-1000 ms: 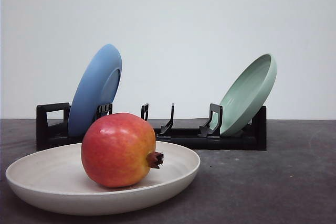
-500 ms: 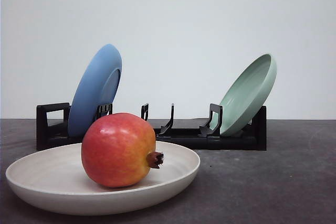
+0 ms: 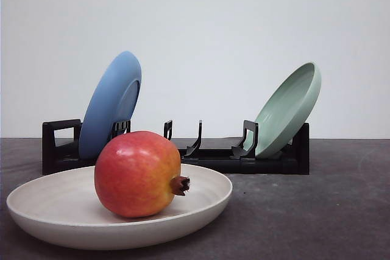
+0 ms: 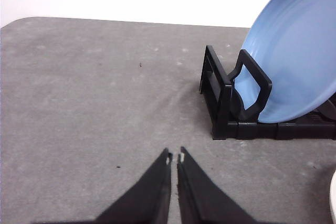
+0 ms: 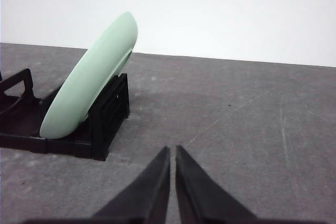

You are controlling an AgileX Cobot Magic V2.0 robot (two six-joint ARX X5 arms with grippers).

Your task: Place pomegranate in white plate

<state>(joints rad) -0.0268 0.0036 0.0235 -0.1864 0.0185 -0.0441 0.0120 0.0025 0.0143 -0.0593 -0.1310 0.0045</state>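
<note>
While the pomegranate (image 3: 138,173) is sitting inside the white plate (image 3: 55,211) at the lower left of the front view, the placing step is looking finished. Both the left gripper (image 4: 174,157) and right gripper (image 5: 172,150) are hanging clenched and empty over bare tabletop near the black dish rack (image 3: 277,156), so nothing more seems called for beyond keeping clear.

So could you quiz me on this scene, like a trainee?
1. True or false: the pomegranate lies in the white plate.
2. Which plate leans at the right end of the rack? A blue plate B green plate C white
3. Fill in: the left gripper and right gripper are both ____.

Key: 1 true; 2 B; 3 shut
</note>
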